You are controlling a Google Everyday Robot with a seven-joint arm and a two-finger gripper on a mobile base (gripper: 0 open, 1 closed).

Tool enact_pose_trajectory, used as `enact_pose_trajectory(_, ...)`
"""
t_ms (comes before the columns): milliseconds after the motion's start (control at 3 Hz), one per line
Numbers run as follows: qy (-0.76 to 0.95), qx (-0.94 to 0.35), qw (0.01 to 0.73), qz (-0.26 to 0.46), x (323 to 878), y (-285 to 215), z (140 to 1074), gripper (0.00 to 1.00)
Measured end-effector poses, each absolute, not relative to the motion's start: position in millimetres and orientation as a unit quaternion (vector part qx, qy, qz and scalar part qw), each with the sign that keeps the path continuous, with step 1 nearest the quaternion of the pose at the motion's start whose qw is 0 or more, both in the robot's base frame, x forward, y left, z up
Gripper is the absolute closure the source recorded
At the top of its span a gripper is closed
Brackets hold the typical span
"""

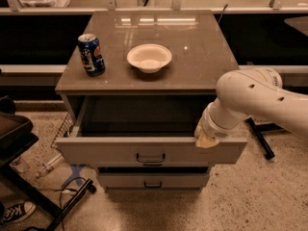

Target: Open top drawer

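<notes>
Can [91, 54]: upright on the left of the cabinet top [202, 57], well apart from the arm; you need not touch it.

Bowl [149, 57]: near the middle of the top, just right of the can; it looks empty from here.

Top drawer [96, 150]: pulled well out from under the top, its grey front standing forward of the drawer below. Its dark loop handle [150, 158] sits at the centre of the front, free of the arm.

Drawer inside: deep, dark and in shadow; you can see nothing in it, though the near floor of it is hidden behind the front.

Lower drawer [153, 181]: shut, tucked back beneath the open one; leave it be.

Gripper [206, 139]: at the right end of the top drawer's upper edge, resting on or hooked over the rim, not at the handle.

Jaws: you cannot tell whether they are wide or narrow; the wrist covers them.

Step in hand: judged from how far out the drawer stands, you are at the end of the pull; the task looks nearly or fully done.

Next move: if more travel is wanted, draw straight toward you along the slides without twisting the front; otherwise lift clear of the rim and back away without nudging the drawer shut.
</notes>
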State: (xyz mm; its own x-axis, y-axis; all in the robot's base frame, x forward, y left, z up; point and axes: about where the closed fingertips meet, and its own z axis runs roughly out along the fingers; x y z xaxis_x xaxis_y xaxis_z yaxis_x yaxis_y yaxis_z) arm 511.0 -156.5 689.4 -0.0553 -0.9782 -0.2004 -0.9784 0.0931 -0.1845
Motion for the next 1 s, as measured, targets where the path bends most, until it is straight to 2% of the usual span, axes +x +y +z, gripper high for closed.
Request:
enact_pose_trajectory(667,0.724,-0.678,0.126,-0.003,524,-152,701,1.00)
enact_pose_trajectory(1000,0.733,-0.672,0.096,-0.054,551,-156,767,1.00)
